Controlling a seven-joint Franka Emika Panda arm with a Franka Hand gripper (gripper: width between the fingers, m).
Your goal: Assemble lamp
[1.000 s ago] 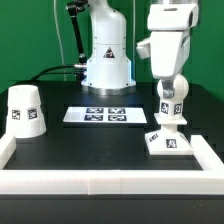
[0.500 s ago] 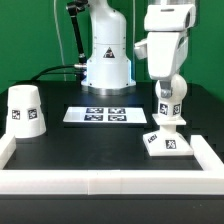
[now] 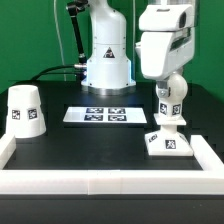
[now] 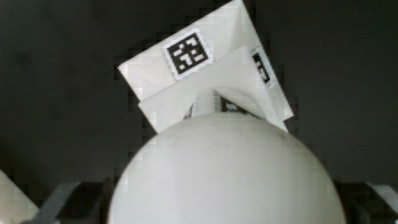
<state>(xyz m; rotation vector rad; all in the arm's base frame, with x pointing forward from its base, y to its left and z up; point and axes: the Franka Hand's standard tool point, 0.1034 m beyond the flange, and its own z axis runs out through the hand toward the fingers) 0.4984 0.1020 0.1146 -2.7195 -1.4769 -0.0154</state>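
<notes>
The lamp's bulb [image 3: 171, 93] stands upright on its stem on the flat square base [image 3: 167, 143], at the exterior view's right. My gripper [image 3: 167, 76] grips the bulb. In the wrist view the bulb [image 4: 222, 165] fills the space between my fingers, with dark finger pads against both sides, so the gripper [image 4: 217, 205] is closed on it. The tagged base [image 4: 192, 62] lies beyond the bulb. The tapered shade [image 3: 24, 110] stands alone at the exterior view's left.
The marker board [image 3: 105, 115] lies flat mid-table, in front of the robot's white pedestal [image 3: 107, 60]. A low white wall [image 3: 110, 181] runs along the table's front and both sides.
My gripper has closed on the bulb. The bulb, base and shade have not moved.
</notes>
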